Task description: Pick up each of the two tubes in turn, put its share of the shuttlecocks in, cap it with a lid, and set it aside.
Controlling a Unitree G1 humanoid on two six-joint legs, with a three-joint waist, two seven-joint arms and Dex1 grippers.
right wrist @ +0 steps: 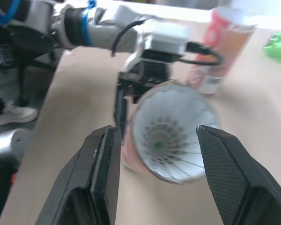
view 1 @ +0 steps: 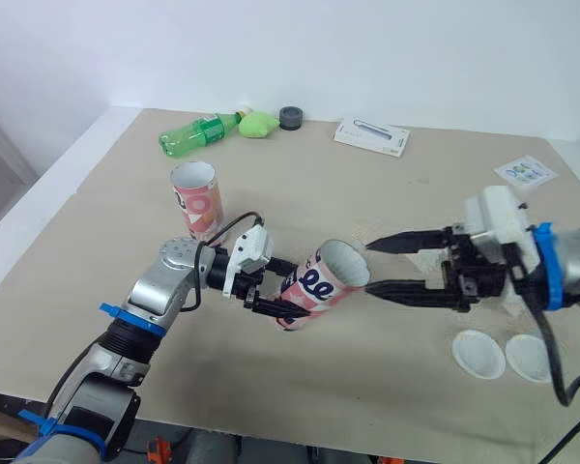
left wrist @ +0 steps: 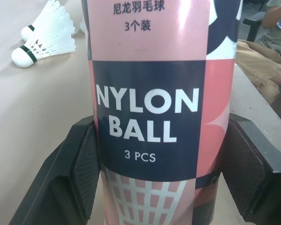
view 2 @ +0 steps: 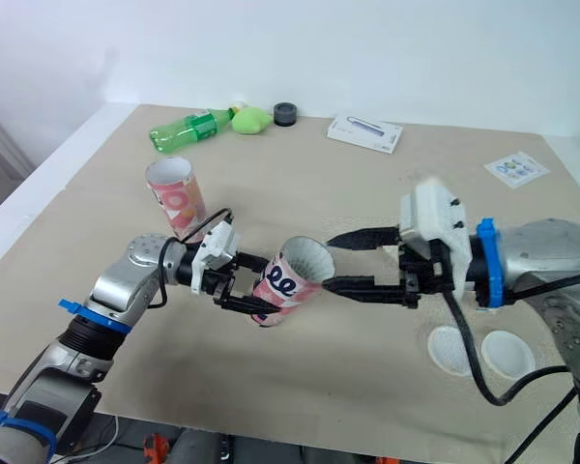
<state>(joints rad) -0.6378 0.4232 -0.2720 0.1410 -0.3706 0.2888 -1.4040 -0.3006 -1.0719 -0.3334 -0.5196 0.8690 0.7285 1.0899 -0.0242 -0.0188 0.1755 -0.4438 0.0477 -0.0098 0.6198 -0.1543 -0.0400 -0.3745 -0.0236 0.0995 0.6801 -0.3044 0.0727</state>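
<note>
Our left gripper holds the pink cardboard tube, white shuttlecock inside. Our right gripper is partly open. 2 round white lids and the standing tube wait.

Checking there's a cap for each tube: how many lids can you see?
2. Both lie flat on the table near its front right edge: one lid, and the second lid just right of it. More could be hidden under the arms.

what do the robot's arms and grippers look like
The left arm and right arm are silver-grey with blue rings, a white housing at each wrist and looping black cables. Each ends in two long black jaws.
</note>
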